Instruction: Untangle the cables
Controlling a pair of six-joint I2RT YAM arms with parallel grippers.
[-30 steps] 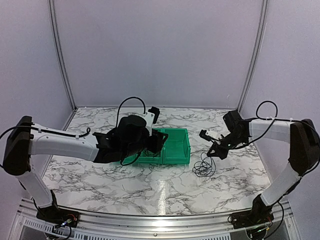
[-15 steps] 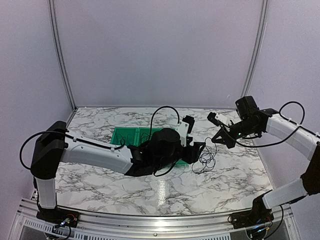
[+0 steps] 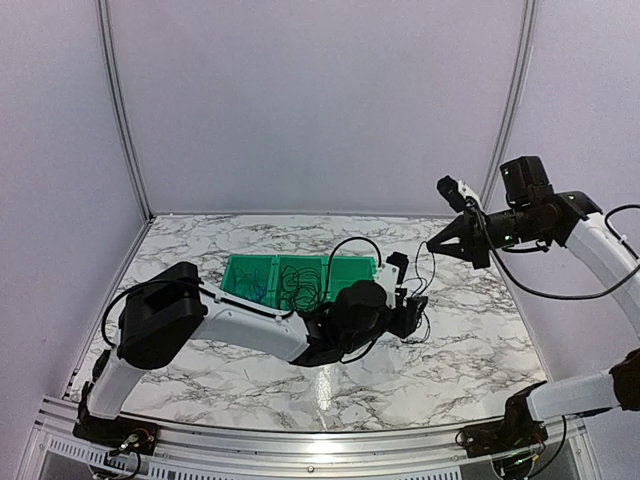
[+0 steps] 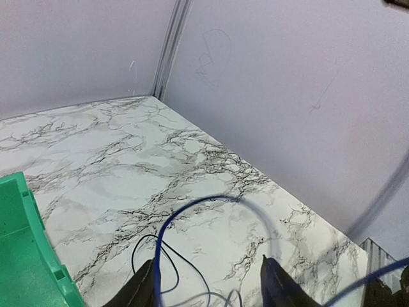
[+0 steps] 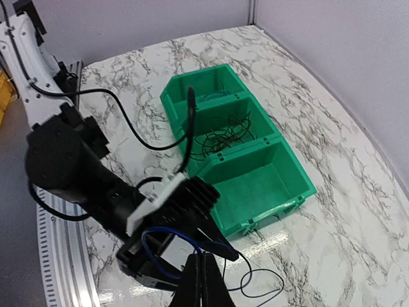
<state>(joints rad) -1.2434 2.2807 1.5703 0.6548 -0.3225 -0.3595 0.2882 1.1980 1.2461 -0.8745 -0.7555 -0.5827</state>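
Cables (image 3: 424,318) right of centre on desk (image 3: 480,350), beside green bin (image 3: 352,272), more in its middle compartment; blue loop (image 4: 211,201) between left fingers (image 4: 142,289), apart. Right fingers (image 5: 193,288) upper right, clamped on one strand.

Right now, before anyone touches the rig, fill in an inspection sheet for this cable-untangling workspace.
Surface: marble table.
Job's things: thin black cables tangled beside the green bin, with a blue cable among them. More lie inside the bin.
Clutter: nothing seen.
Grippers: left gripper low at the tangle, open. Right gripper raised, shut on a strand.
Cables: thick arm cable looped over the left arm.
Surroundings: plain walls, metal rail.
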